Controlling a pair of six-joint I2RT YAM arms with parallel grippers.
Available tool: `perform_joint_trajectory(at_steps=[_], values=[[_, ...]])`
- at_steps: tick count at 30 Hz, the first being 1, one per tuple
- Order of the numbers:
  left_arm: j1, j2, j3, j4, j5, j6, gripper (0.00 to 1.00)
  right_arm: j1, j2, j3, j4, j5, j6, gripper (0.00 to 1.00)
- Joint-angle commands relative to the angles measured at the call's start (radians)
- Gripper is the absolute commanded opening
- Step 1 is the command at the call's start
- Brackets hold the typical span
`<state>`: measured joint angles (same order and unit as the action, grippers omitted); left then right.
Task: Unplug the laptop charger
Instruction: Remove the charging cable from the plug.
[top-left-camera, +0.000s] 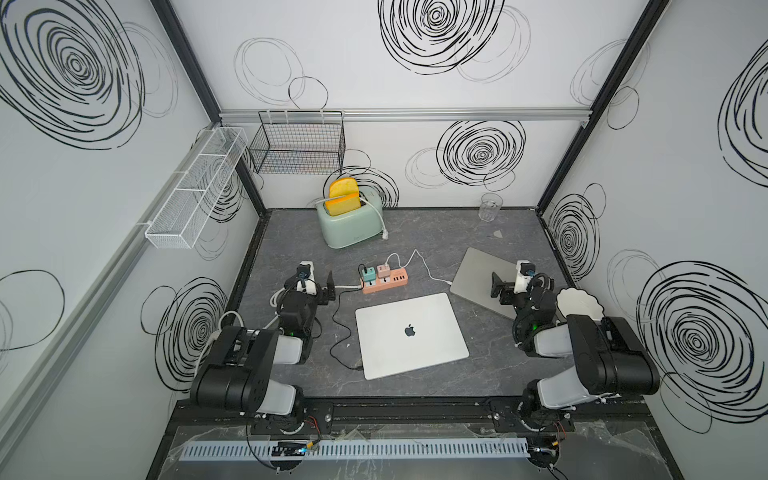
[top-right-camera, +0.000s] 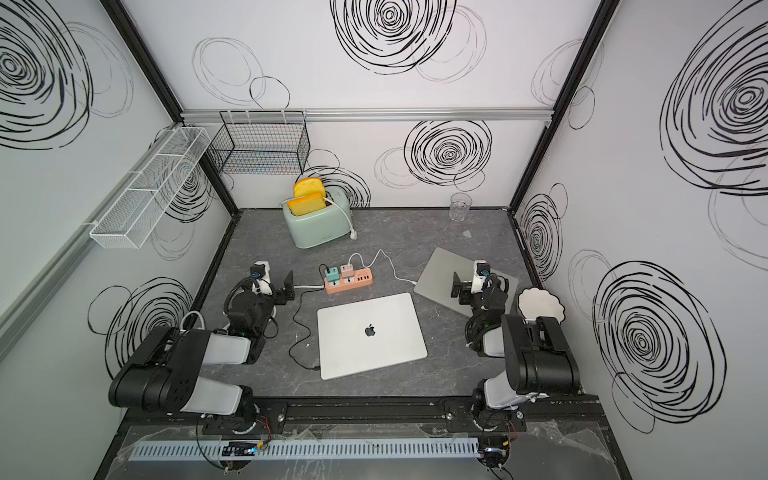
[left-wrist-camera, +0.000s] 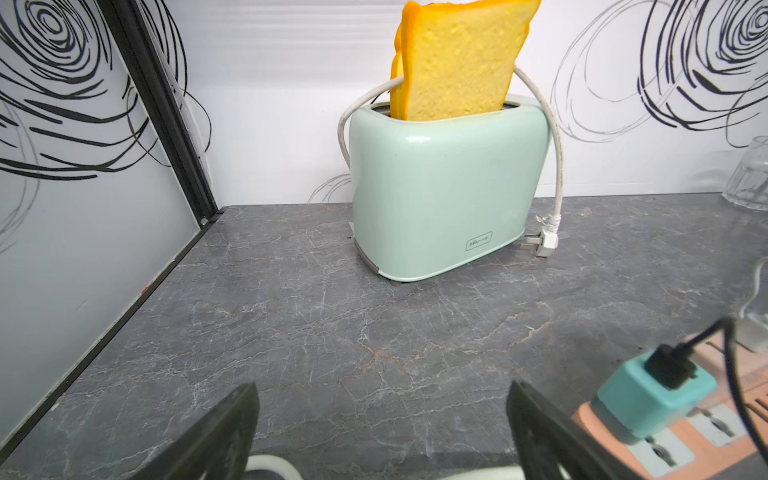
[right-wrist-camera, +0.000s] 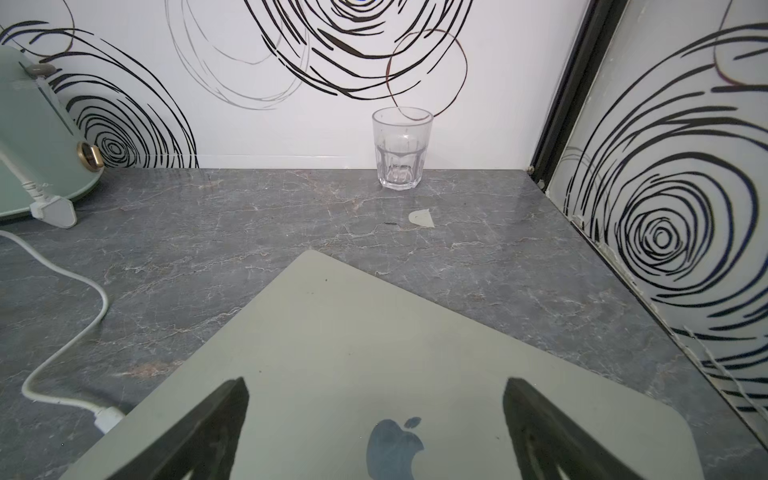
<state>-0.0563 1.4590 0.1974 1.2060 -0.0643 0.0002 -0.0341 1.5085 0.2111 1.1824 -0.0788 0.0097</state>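
Note:
A salmon power strip (top-left-camera: 390, 287) (top-right-camera: 354, 286) lies mid-table with a teal charger (top-left-camera: 368, 274) (left-wrist-camera: 652, 399) and a pink charger (top-left-camera: 383, 271) plugged into it. The teal one's black cable (top-left-camera: 336, 316) runs to the silver laptop (top-left-camera: 411, 332). From the pink one a white cable (top-left-camera: 419, 261) (right-wrist-camera: 70, 345) reaches the grey laptop (top-left-camera: 478, 270) (right-wrist-camera: 374, 332). My left gripper (top-left-camera: 329, 286) (left-wrist-camera: 382, 386) stands open just left of the strip, holding nothing. Above the grey laptop's lid, my right gripper (top-left-camera: 497, 286) (right-wrist-camera: 374, 380) is open and empty.
A mint toaster (top-left-camera: 351, 222) with bread slices stands at the back, its own white plug loose on the table. A clear glass (top-left-camera: 490, 206) sits back right. A white plate (top-left-camera: 579, 305) lies by the right arm. Wire baskets (top-left-camera: 299, 143) hang on the walls.

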Motion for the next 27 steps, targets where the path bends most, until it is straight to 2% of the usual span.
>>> perform_joint_trajectory(at_steps=[1, 27], values=[[0.006, 0.005, 0.017, 0.064, 0.015, 0.000, 0.97, 0.009, 0.005, 0.010, 0.048, -0.003, -0.013, 0.99], [0.015, 0.009, 0.020, 0.058, 0.029, -0.005, 0.97, 0.003, 0.011, 0.016, 0.045, -0.015, -0.010, 0.99]])
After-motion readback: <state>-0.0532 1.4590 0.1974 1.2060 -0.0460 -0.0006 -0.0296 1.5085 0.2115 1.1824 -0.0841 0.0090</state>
